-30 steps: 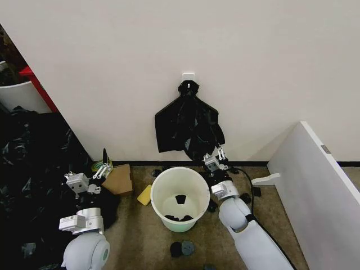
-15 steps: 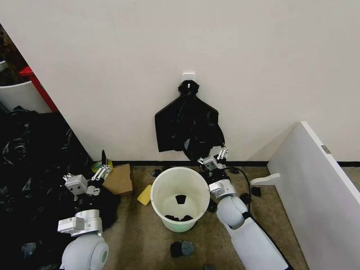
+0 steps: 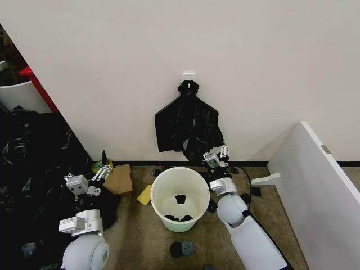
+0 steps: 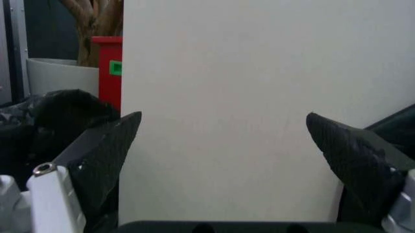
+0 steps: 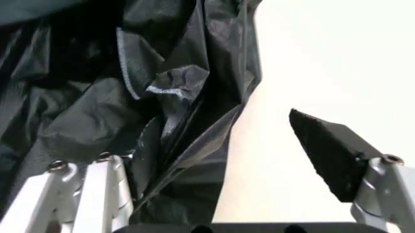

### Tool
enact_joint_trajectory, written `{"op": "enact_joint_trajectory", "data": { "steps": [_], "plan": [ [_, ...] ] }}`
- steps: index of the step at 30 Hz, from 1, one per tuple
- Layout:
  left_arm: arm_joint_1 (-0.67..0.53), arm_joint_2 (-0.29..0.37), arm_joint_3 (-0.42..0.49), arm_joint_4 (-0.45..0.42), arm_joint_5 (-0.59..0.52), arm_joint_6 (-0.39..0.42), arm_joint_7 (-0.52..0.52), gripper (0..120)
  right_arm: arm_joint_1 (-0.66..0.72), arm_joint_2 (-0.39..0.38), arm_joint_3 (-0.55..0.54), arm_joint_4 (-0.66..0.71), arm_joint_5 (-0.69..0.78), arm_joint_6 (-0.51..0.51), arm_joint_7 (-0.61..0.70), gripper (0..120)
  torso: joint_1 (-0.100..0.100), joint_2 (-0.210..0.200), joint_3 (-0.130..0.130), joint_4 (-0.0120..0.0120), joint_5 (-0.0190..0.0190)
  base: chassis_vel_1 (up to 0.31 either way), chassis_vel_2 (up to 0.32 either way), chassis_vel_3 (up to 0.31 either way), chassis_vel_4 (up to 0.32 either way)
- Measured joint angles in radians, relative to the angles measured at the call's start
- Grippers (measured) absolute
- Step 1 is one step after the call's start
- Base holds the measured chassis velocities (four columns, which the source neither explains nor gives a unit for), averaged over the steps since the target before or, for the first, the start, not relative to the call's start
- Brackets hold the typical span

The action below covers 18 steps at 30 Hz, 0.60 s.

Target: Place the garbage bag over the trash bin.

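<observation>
Head view: garbage bag (image 3: 188,126) hanging flat against the wall from a white hook (image 3: 188,75), knotted at the top, lower edge ending just above and behind the trash bin (image 3: 180,198). Trash bin upright on the brown floor (image 3: 140,236) near the wall, open, with a few dark scraps at the bottom. Right end effector (image 3: 216,156) raised at the bag's lower right corner, just beside the bin's rim, fingers apart with a fold of black plastic between them but not clamped. Right wrist view: crinkled bag (image 5: 149,97) close against one finger (image 5: 97,189), the other finger (image 5: 331,155) clear of it against the pale wall. Left end effector (image 3: 85,181) well apart from the bin on the left, fingers spread and gripping nothing, above a cardboard box (image 3: 119,179). Yellow pad (image 3: 144,195) on the floor just beside the bin. Heap of black plastic (image 3: 28,169) on the far left. White panel (image 3: 315,180) leaning on the right.
</observation>
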Motion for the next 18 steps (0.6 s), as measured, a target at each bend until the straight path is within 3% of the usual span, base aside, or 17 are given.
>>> {"op": "enact_joint_trajectory", "data": {
  "steps": [10,12,18],
  "plan": [
    [-0.002,0.003,0.001,0.005,0.001,-0.001,0.000,100,-0.010,0.020,0.001,0.009,-0.026,0.023,0.057,85,0.000,0.000,0.000,0.0000,0.0000,0.000,0.000,0.000,0.000],
    [-0.002,0.003,0.001,0.005,0.001,-0.001,0.000,100,-0.009,0.022,0.001,0.008,-0.026,0.026,0.061,82,0.000,0.000,0.000,0.0000,0.0000,0.000,0.000,0.000,0.000],
    [-0.002,0.010,-0.001,0.008,-0.002,-0.003,-0.001,100,0.001,0.043,0.001,-0.001,-0.022,0.066,0.092,57,0.000,0.000,0.000,0.0000,0.0000,0.000,0.000,0.000,0.000]
  ]
}}
